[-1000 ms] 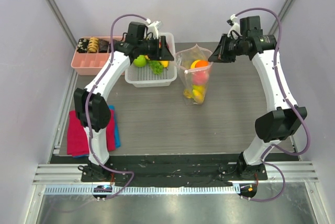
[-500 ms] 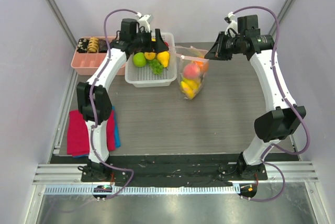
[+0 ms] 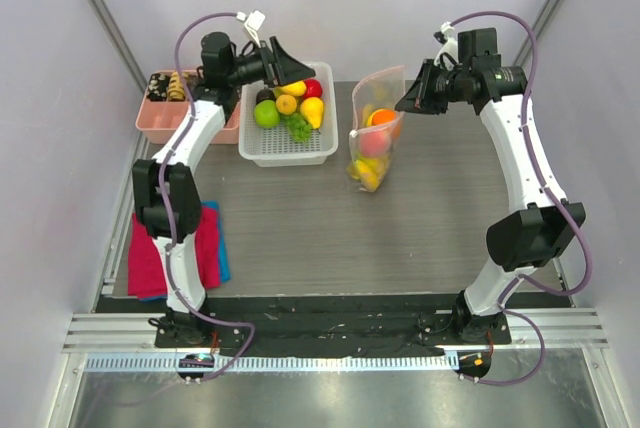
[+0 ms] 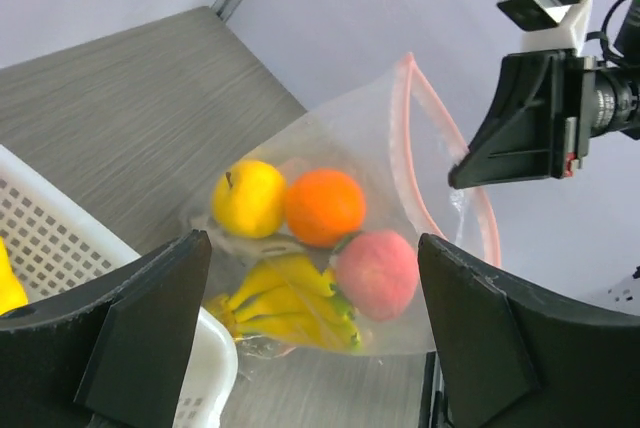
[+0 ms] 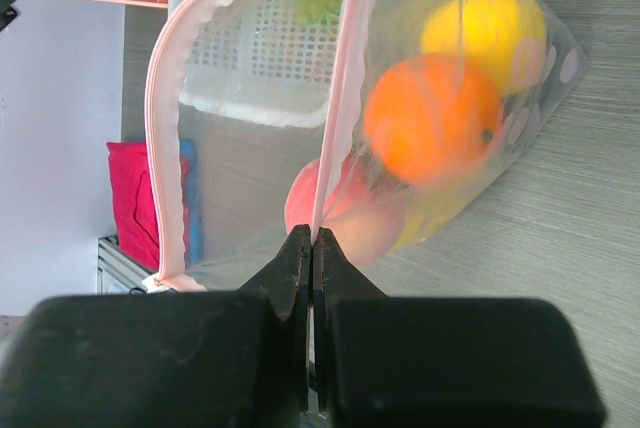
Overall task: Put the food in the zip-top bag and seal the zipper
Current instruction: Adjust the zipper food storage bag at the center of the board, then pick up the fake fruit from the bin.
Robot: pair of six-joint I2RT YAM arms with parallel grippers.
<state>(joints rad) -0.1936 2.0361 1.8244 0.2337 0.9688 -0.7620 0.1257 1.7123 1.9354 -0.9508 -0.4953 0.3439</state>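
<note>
Right gripper [image 5: 311,248], at 1 o'clock on the table [image 3: 420,238]: fingers pressed together on one strip of the pink zipper [image 5: 345,78], at the rim of the bag [image 3: 386,88]. Mouth of the bag open, with the second strip bowed well away from the pinched one. Bag held up by that rim, just beside the basket [image 3: 290,156], on its 3 o'clock side.

Inside the bag, gathered toward the low end:
- orange [image 5: 432,118]
- yellow fruit [image 5: 485,28], touching the orange
- peach [image 4: 375,273], next to the orange
- bananas [image 4: 285,293], lowest of all

Left gripper [image 3: 292,68], at 11 o'clock, over the far part of the basket: fingers spread wide with nothing between them, aimed toward 3 o'clock at the bag.

In the basket: green fruit [image 3: 266,114], leafy green piece [image 3: 298,129], red piece [image 3: 313,88], and some yellow pieces.

Pink tray [image 3: 165,130] at 10 o'clock, just beside the basket on its 9 o'clock side. Red cloth [image 3: 150,258] at 8 o'clock, by the left arm's base.
</note>
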